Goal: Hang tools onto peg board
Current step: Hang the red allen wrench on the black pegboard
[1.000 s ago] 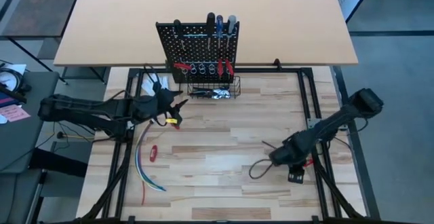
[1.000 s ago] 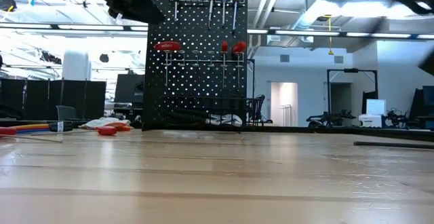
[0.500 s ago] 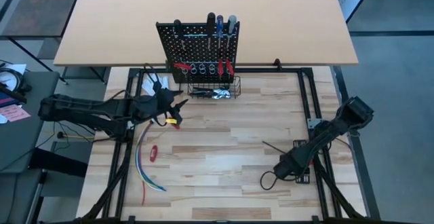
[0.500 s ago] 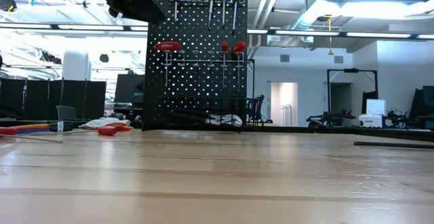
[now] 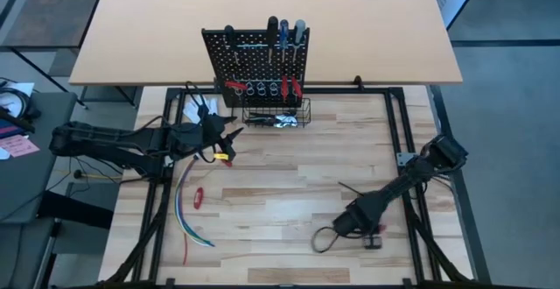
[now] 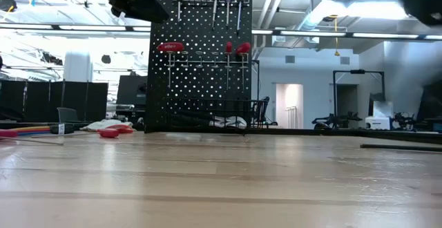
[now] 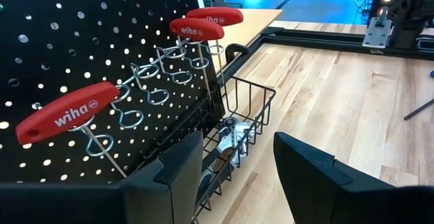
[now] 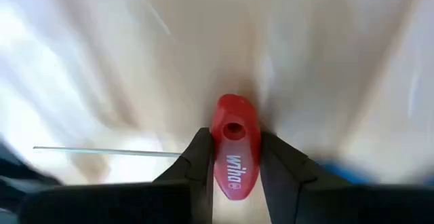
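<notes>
Where your right wrist view looks past its own fingers, the word "wiha" reads in white on the red T-handle hex key (image 8: 234,149) that the right gripper (image 8: 234,157) has clamped between its two dark fingers, the thin steel shaft running off to one side. You get the same "wiha" lettering in the left wrist view, on the red handle (image 7: 67,113) hanging in a ring at the left end of the peg board (image 7: 81,41), and smaller on the two red handles (image 7: 196,28) farther along the row.

From above, you can see what the wrist views do not: the right gripper (image 5: 347,225) sits low over the near right part of the wooden table (image 5: 280,179), well apart from the peg board (image 5: 255,54) standing at the far edge. The left gripper (image 5: 226,137) waits just left of the wire basket (image 5: 276,114), its fingers spread apart with nothing between them, as the left wrist view confirms. The high and low views both show the bundle of coloured wires (image 5: 185,210) and a small red tool (image 5: 199,197) lying near left.

Compared with a second ago, your right arm has pulled nearer and leftward across the table; the left arm has not shifted.
</notes>
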`<action>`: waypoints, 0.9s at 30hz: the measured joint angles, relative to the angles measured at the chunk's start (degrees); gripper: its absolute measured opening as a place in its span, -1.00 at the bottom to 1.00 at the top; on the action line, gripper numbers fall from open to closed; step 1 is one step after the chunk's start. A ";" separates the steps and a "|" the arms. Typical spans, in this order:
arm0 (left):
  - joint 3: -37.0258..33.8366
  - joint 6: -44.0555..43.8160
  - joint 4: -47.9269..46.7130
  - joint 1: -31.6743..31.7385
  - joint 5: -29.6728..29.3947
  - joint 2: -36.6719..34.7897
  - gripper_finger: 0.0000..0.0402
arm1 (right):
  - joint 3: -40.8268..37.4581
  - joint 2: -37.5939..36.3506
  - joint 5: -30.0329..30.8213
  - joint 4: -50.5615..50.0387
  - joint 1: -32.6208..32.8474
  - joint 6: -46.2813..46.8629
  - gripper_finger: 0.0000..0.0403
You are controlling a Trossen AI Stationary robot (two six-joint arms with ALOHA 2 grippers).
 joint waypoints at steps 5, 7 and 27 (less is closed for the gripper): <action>0.00 -0.07 -0.08 0.00 0.00 0.00 -0.13 | 6.80 2.92 9.13 3.19 -5.41 -9.57 -0.57; 0.00 -0.26 -0.11 -0.01 0.00 0.00 -0.13 | 9.28 3.78 13.58 4.58 -8.39 -14.17 -0.57; 0.02 -10.17 -15.63 -0.02 0.05 -5.19 -0.13 | 12.66 5.08 18.22 30.50 -31.31 -32.67 0.18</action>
